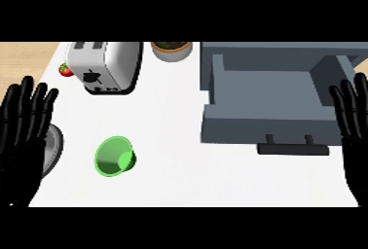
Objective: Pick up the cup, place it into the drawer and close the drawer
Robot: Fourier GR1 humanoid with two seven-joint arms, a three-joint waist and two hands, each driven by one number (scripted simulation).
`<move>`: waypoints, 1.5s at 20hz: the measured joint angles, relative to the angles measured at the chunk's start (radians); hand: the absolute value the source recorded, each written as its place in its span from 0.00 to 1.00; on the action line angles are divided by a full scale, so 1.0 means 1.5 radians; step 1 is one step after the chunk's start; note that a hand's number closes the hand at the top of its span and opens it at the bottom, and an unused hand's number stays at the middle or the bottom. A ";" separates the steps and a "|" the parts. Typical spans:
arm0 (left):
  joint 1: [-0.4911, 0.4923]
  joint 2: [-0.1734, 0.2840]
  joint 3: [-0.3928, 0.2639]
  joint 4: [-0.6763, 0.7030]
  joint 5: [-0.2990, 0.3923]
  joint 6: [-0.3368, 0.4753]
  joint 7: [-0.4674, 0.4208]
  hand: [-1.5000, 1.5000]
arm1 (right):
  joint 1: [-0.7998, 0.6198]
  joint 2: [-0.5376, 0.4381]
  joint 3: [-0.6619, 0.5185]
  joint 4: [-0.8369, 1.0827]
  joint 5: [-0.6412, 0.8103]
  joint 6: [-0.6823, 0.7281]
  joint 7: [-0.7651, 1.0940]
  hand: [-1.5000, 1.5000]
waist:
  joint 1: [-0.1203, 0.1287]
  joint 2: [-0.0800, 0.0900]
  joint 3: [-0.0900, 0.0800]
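Lower left of frame: green cup (114, 156), on its side, likely light, rigid; grasp at rim. Left hand (25, 121) and right hand (352, 116) open, empty.

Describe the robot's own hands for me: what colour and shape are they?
Both hands are glossy black and shaped much like a person's, with long slim fingers and a broad palm. The left hand shows at the view's left edge, the right hand at the right edge. No cables, markings or sleeves show on them. The forearms are not visible here, so their look cannot be told.
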 measured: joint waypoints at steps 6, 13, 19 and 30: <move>0.020 -0.036 -0.047 -0.024 -0.063 0.042 0.007 0.00 | 0.010 0.008 0.006 0.016 -0.017 0.027 -0.016 0.00 | -0.011 -0.015 -0.005; 0.044 -0.060 -0.125 -0.009 -0.014 0.138 0.028 0.00 | -0.003 0.025 0.024 0.040 -0.060 0.047 0.020 0.00 | -0.013 -0.019 -0.007; 0.039 -0.064 -0.143 0.014 -0.002 0.168 0.013 0.00 | -0.013 0.032 0.025 0.019 -0.060 0.042 0.059 0.00 | -0.015 -0.019 -0.007; 0.035 -0.059 -0.141 0.039 0.004 0.189 0.010 0.00 | -0.022 0.043 0.023 0.027 -0.059 0.052 0.062 0.00 | -0.014 -0.019 -0.007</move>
